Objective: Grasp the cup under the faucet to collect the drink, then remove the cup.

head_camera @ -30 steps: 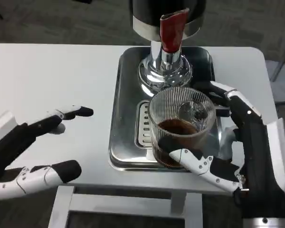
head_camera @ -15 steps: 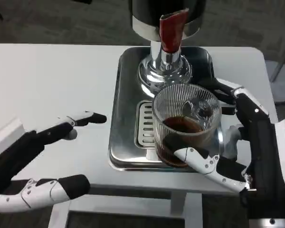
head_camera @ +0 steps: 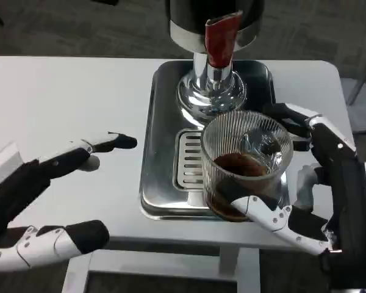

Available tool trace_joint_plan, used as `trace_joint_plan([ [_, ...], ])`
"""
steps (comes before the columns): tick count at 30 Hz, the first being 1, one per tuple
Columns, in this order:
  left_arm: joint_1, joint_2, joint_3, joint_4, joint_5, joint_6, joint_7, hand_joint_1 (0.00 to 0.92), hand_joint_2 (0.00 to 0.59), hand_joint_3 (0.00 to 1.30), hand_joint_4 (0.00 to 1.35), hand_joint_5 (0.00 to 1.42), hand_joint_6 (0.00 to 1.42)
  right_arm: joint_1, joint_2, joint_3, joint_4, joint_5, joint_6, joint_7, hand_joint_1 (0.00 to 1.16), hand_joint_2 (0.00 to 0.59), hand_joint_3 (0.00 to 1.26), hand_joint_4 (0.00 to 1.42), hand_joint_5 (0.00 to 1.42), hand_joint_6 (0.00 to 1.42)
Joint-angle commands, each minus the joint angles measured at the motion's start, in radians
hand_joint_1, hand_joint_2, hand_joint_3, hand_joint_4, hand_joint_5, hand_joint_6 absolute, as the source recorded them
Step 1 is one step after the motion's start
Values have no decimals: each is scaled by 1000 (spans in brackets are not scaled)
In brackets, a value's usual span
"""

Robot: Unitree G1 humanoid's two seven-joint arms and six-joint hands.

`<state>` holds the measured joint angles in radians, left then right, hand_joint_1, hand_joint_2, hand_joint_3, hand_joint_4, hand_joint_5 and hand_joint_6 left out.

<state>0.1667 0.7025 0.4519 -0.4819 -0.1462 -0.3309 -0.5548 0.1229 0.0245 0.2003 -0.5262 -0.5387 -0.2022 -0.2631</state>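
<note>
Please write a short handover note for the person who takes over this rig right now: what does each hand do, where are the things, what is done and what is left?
Right robot hand: grips the ribbed glass cup, which holds dark drink.
Left robot hand: open, holds nothing, over the white table left of the tray.
The cup sits over the steel drip tray, to the right of the slotted grate, in front of the dispenser's chrome base, below the red tap handle.
Done: cup grasped, drink collected.
Left: take the cup off the tray, keeping it level.
</note>
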Motion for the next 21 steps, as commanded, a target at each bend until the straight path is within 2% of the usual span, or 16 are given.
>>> trace_joint_plan([
  [1, 13, 6, 9, -11, -16, 1, -19, 0, 62, 204, 107, 135, 261, 1, 7, 0, -52, 9, -30, 0, 904, 207, 1083, 1260, 1424, 1424],
  [9, 11, 6, 17, -4, -26, -1, -32, 0, 61, 205, 107, 136, 270, -6, 7, -2, -49, 7, -24, 10, 904, 207, 1083, 1260, 1424, 1424],
  [16, 19, 3, 29, 9, -24, -2, -35, 0, 58, 205, 107, 136, 272, -7, 16, 18, -39, 4, -20, 18, 904, 207, 1083, 1271, 1424, 1424],
  [21, 48, -5, 68, 4, -29, -7, -33, 0, 58, 205, 107, 136, 273, -28, 23, 32, -30, 4, -14, 30, 904, 207, 1083, 1274, 1424, 1424],
])
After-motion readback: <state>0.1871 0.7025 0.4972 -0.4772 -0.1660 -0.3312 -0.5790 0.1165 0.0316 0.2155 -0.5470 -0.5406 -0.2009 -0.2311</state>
